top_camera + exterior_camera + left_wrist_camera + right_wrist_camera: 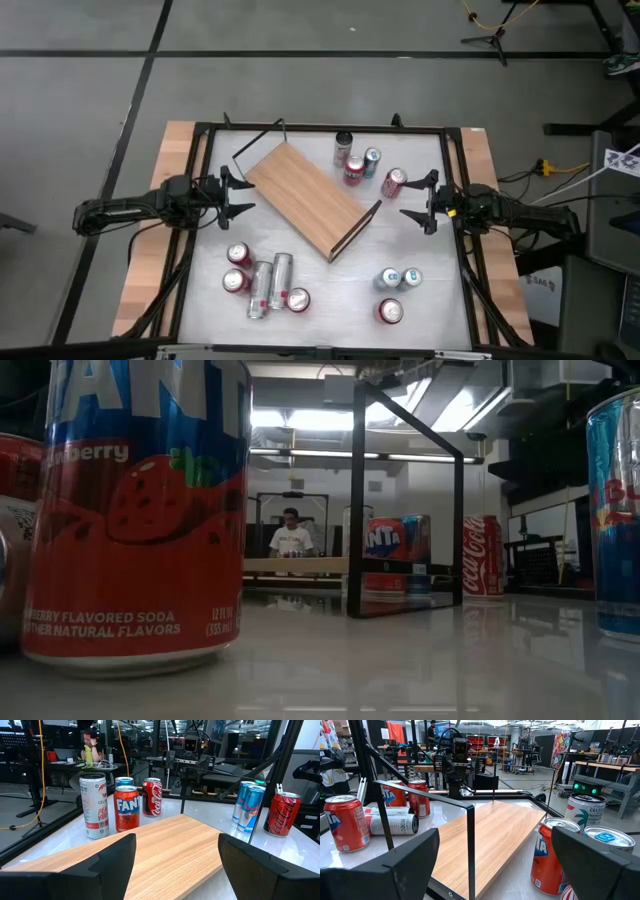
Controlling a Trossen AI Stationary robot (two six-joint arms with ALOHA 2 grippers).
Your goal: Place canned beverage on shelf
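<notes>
The left gripper [243, 195] hangs spread and empty at the bare wooden shelf [300, 195], lying aslant mid-table within both arms' reach, while the right gripper [412, 196], likewise spread and empty, faces the nearest red Coca-Cola can [393, 182], probably its first pick.

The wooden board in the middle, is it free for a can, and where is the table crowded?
The shelf is bare from rail to rail. Bare tabletop also lies between the two near can groups. Crowded: the cans behind the shelf and the cluster near the left gripper.
</notes>
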